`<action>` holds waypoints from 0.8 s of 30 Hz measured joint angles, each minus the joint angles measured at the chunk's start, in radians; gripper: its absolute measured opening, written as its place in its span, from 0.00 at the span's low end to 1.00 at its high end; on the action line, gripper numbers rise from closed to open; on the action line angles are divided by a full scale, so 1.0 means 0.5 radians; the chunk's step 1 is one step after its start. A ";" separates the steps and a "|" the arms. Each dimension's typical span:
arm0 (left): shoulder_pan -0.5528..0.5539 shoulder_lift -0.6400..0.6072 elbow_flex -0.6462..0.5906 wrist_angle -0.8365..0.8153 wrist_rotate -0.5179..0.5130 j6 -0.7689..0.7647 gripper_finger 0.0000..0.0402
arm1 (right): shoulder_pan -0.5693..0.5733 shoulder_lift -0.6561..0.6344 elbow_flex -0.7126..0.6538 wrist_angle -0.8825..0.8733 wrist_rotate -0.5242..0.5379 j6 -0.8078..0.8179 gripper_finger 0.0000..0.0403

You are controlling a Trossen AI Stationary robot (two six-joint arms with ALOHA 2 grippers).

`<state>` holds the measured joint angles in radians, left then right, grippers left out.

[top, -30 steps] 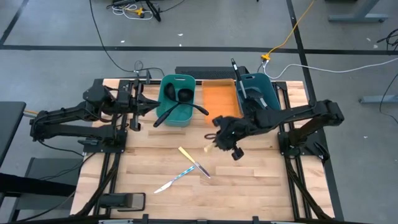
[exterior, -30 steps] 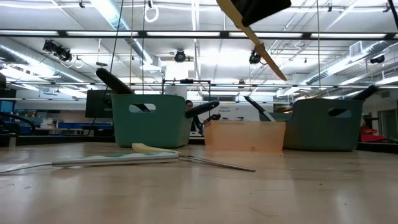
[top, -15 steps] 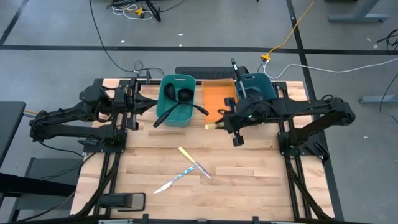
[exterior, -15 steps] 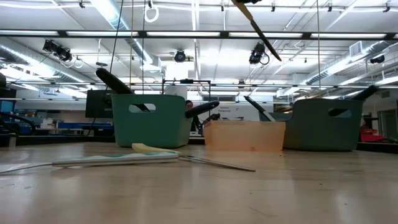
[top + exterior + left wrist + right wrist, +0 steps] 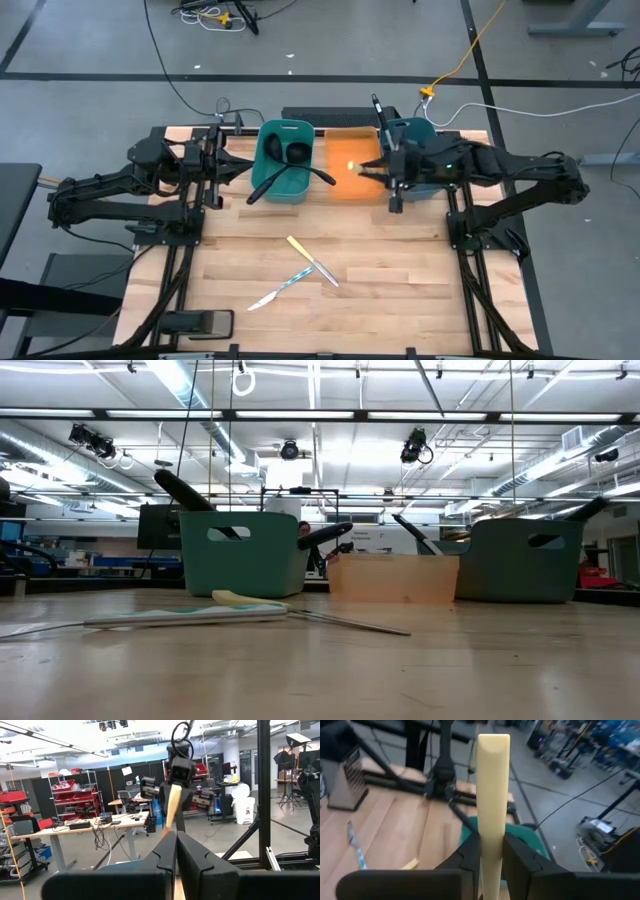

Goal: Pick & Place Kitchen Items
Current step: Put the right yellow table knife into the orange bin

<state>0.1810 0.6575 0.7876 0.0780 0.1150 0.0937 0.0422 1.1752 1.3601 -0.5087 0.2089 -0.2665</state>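
Note:
My right gripper (image 5: 378, 169) hangs above the orange tray (image 5: 345, 185), shut on a pale yellow-handled knife (image 5: 355, 167) whose handle (image 5: 493, 780) sticks out past the fingertips. Its blade shows at the top of the low view. My left gripper (image 5: 240, 171) waits shut and empty, raised beside the left teal bin (image 5: 270, 140). That bin holds black ladles, their handles leaning over its rim. Two more knives lie flat on the table: one pale yellow-handled (image 5: 303, 250), one light-blue-handled (image 5: 283, 287). My grippers do not show in the low view. My right gripper pinches the knife's pale yellow handle (image 5: 493, 845) between its two fingers (image 5: 470, 857). The fingers lie along the handle and point nearly level toward the table's left. The handle's free end reaches out ahead of them. The knife is lifted clear, above the orange tray.
The right teal bin (image 5: 420, 140) stands under my right arm with a dark utensil (image 5: 380, 115) sticking out of it. The tray (image 5: 392, 578) sits between the two bins (image 5: 243, 552) along the far edge. The near half of the table holds only the two knives (image 5: 180, 616) and a dark box at the left.
My right gripper has risen and gone toward the far edge, from above the table's middle to above the orange tray. It has tipped from pointing steeply down to nearly level and rolled. The knife has gone with it, to the top of the low view.

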 joint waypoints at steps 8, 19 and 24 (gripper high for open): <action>0.000 0.000 0.000 0.000 0.000 -0.006 0.04 | 0.001 -0.176 0.000 0.120 0.042 0.022 0.15; 0.000 0.001 0.000 0.000 0.000 -0.006 0.04 | 0.001 -0.316 0.000 0.233 0.038 0.143 0.15; 0.000 0.001 0.000 0.000 -0.044 -0.006 0.04 | 0.001 -0.350 0.000 0.239 -0.051 0.224 0.15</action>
<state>0.1810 0.6579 0.7876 0.0780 0.0930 0.0906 0.0425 1.0002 1.3602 -0.3891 0.1836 -0.1546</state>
